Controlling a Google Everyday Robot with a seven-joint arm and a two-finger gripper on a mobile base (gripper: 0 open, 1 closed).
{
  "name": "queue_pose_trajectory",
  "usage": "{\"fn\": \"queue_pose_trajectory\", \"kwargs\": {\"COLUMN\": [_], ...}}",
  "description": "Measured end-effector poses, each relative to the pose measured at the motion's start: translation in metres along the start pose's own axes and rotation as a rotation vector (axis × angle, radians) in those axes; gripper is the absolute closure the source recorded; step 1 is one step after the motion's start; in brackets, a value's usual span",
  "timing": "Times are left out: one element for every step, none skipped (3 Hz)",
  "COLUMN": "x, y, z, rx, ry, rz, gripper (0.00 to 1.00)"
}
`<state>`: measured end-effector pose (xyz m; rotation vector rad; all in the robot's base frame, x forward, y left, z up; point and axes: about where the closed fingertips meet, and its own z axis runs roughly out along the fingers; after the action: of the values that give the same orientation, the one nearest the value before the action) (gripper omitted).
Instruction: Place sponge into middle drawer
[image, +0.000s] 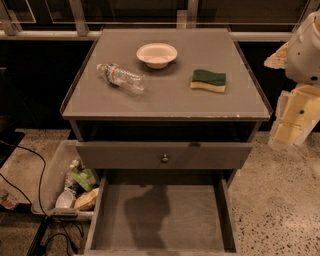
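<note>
Closest to the viewer, at the bottom, the middle drawer (200, 215) of a grey cabinet stands pulled out. It is a wide, shallow grey box with low side walls, and its flat floor holds only a dark shadow (149, 212) near the centre. Just above it is a closed grey drawer front (120, 155) with a small round knob (164, 158) at its middle.

On the speckled floor (280, 200) to the left of the cabinet sits a pale plastic bin (49, 175) with a jumble of packaging inside.

At the right edge, beside the cabinet and apart from it, hangs the robot's gripper (292, 120). It is a pale cream block pointing down and slightly left, level with the cabinet's upper front. It is fully open. Above it, the rounded white arm (306, 50) rises out of the picture at the upper right corner. The gripper holds nothing and touches nothing.

Further back is the grey tabletop (165, 102). The sponge (208, 80) lies flat on its right side, dark green layer up over pale yellow foam, well apart from the gripper. On the left side a clear plastic bottle (120, 76) lies on its side, angled across the surface. Behind them, near the back centre, stands a white bowl (157, 54), upright. Beyond the cabinet runs a pale horizontal rail (45, 35) against darkness.
</note>
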<state>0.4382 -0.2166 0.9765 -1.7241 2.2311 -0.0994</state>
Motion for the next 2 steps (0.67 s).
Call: {"fn": "queue_pose_trajectory", "kwargs": {"x": [0.0000, -0.0032], "y": [0.0000, -0.0034], "z": [0.0000, -0.0009], "rx": [0.000, 0.010], "ry": [0.000, -0.018], "rz": [0.000, -0.002], "gripper": [0.00, 0.00]}}
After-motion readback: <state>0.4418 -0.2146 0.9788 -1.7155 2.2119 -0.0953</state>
